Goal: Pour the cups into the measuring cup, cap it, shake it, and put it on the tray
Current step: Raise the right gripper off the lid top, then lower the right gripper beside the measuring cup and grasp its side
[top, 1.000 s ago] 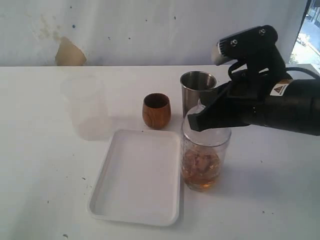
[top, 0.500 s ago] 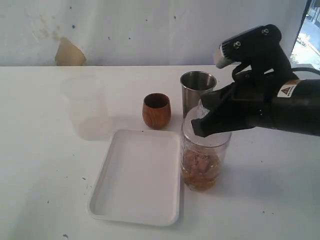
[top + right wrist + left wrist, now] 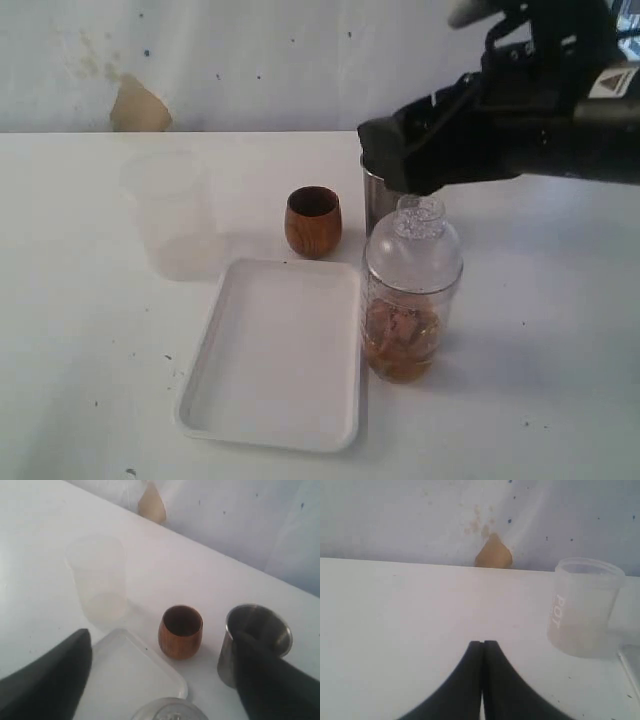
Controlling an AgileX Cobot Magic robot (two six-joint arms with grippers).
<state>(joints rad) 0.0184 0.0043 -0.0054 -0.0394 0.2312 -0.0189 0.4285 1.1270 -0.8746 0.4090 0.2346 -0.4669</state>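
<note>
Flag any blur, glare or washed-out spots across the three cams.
Exterior view: right gripper looks smeared, frosted cup nearly lost against the white table. Left wrist view: left gripper is featureless black; the frosted cup's lettering reads fine. Right wrist view: fingers soft, wooden cup acceptably sharp.

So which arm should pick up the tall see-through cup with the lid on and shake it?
Probably the right. The right gripper hovers open just above the capped tall clear plastic measuring cup. The left gripper is shut, over by the frosted translucent plastic cup, away from it.
</note>
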